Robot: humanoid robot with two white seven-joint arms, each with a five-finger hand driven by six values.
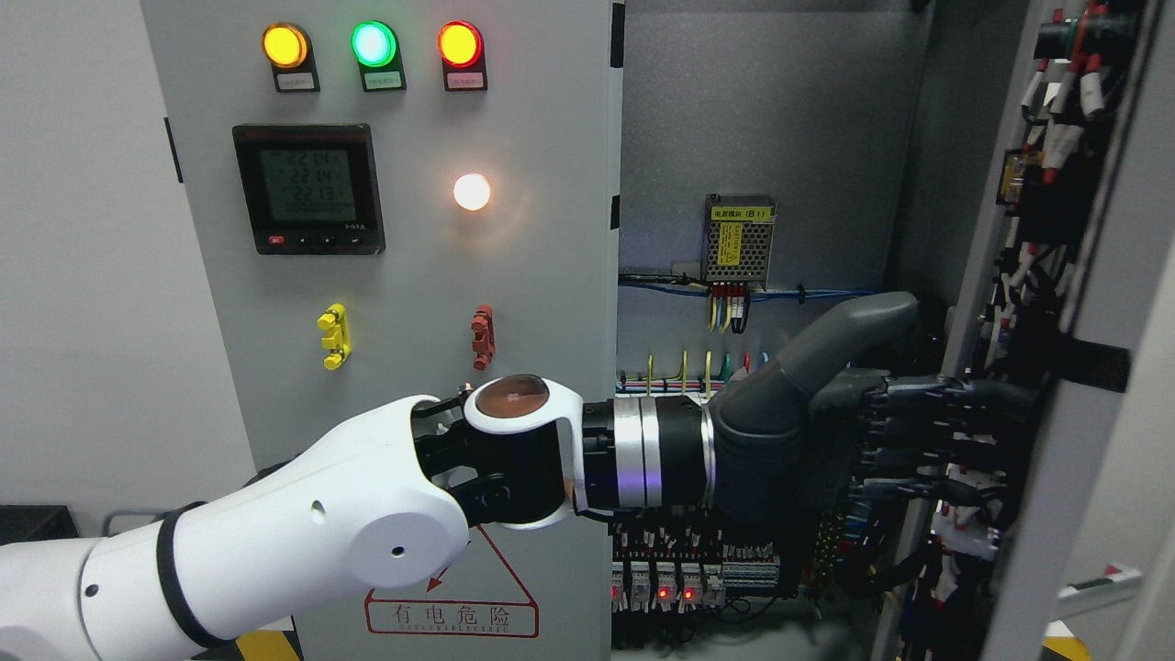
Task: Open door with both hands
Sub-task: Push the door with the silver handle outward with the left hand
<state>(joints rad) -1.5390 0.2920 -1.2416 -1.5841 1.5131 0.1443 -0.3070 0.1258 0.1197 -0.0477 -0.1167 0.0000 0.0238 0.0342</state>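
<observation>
Right cabinet door (1056,367) | swung wide at the cabinet's right edge, wiring-covered inner face showing | left hand (918,413) reaches across, dark fingers against that face, grip cannot be told | left cabinet door (404,275) shut, indicator lamps lit | right arm unseen | judged: one door open, one left.

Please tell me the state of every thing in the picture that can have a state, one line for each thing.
Right cabinet door: swung open, wiring side showing.
Left cabinet door: closed.
Yellow lamp: lit.
Green lamp: lit.
Red lamp: lit.
White lamp: lit.
Meter display: on, showing digits.
Left hand: reaching across to the open door's inner side; grip unclear.
Right hand: out of view.
</observation>
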